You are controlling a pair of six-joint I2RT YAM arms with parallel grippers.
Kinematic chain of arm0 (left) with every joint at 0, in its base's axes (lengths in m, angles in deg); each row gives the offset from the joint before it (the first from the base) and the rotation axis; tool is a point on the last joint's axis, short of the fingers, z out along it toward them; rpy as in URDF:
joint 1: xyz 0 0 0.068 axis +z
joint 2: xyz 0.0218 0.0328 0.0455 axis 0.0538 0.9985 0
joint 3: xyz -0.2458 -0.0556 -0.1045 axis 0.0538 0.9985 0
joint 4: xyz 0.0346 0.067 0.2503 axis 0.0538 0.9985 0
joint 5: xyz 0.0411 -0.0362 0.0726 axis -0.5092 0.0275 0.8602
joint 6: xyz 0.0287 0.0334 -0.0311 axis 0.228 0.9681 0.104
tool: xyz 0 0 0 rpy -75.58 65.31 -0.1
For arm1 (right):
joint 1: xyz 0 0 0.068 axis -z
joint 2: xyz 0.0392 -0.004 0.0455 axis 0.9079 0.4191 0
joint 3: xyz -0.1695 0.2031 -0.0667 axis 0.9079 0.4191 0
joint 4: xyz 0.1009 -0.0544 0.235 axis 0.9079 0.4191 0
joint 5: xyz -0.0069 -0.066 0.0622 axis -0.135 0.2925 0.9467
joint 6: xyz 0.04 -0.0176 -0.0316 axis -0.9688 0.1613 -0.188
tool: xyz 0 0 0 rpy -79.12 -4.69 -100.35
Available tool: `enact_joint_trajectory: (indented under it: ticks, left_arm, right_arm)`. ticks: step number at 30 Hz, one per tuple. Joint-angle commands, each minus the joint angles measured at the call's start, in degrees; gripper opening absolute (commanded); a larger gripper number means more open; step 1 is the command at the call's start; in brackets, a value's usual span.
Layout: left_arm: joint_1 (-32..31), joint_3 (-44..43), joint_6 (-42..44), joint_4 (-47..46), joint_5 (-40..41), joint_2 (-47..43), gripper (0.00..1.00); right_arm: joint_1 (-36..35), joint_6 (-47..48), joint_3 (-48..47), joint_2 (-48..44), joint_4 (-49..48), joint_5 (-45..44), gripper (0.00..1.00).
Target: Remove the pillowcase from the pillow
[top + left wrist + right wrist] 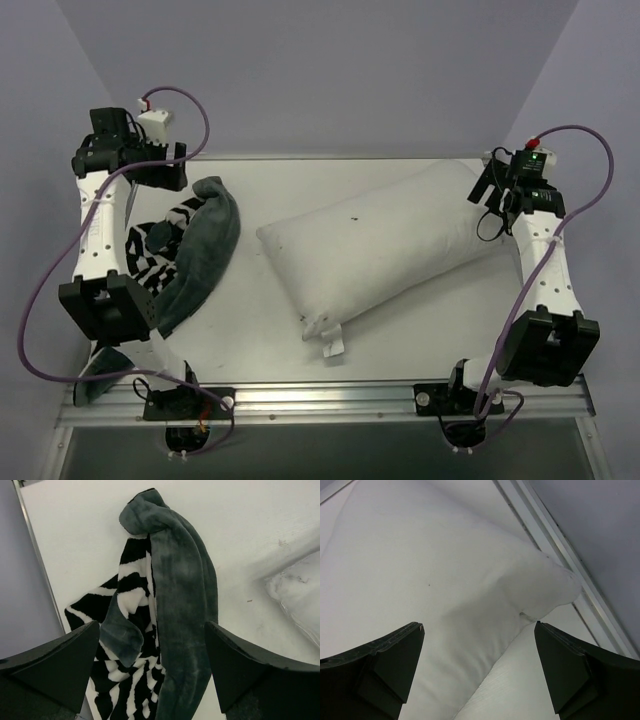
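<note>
1. Left gripper (151, 630) hangs over the pillowcase (185, 580), off the pillow's left side. Its two fingers (65, 665) are spread wide with nothing between them.
2. The right gripper (479, 627) hovers above the pillow's (420, 570) far right corner. Its jaws also stand wide apart and grasp nothing.
3. The pillowcase is completely off the pillow. It lies in a long rumpled heap on the table (260, 330), left of the pillow, with a strip of bare tabletop between the two.
4. On the side of the heap nearer the pillow, the plain grey-green reverse faces up as a thick folded roll. On the side away from the pillow, the black-and-white zebra face shows.
5. The pillow lies bare and white, set diagonally across the table. Its far right corner is close to the table's edge rail, and its near left corner points toward the arm bases.
6. A small white tag (332, 345) sticks out from that near left corner and lies flat on the table.
7. The end of the pillowcase toward the bases runs beneath the left arm, where much of it is hidden.
</note>
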Motion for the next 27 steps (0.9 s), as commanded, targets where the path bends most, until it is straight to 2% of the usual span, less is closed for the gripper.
enact_joint_trajectory:
  ticks: [1, 5, 9, 16, 19, 27]
  left_arm:
    - [0.01, 1.22, 2.74, 0.23, 0.17, -11.17, 0.94]
    - [0.02, 9.11, 6.34, 2.08, 2.62, -17.32, 0.94]
    - [0.02, 25.08, 9.77, 0.07, 6.49, -25.41, 0.94]
    - [0.1, 41.45, 11.62, -0.47, 10.01, -37.71, 0.94]
    - [0.1, 46.12, 9.44, -1.16, 10.89, -40.36, 0.94]
    - [0.1, 51.93, 4.59, -3.01, 11.6, -43.09, 0.94]
  right_arm:
    - [-0.17, 0.74, -2.09, -5.06, 0.96, -3.03, 1.0]
    - [-0.43, 1.09, -0.95, -6.3, 2.1, -0.92, 1.0]
    - [-0.52, 1.0, 0.98, -7.97, 2.89, -0.39, 1.0]
    - [-0.79, 1.0, 6.77, -13.5, 0.96, 2.24, 1.0]
    - [-0.79, 1.09, 8.54, -15.87, -0.36, 3.38, 1.0]
    - [-0.79, 0.3, 11.52, -18.43, -0.53, 2.16, 1.0]
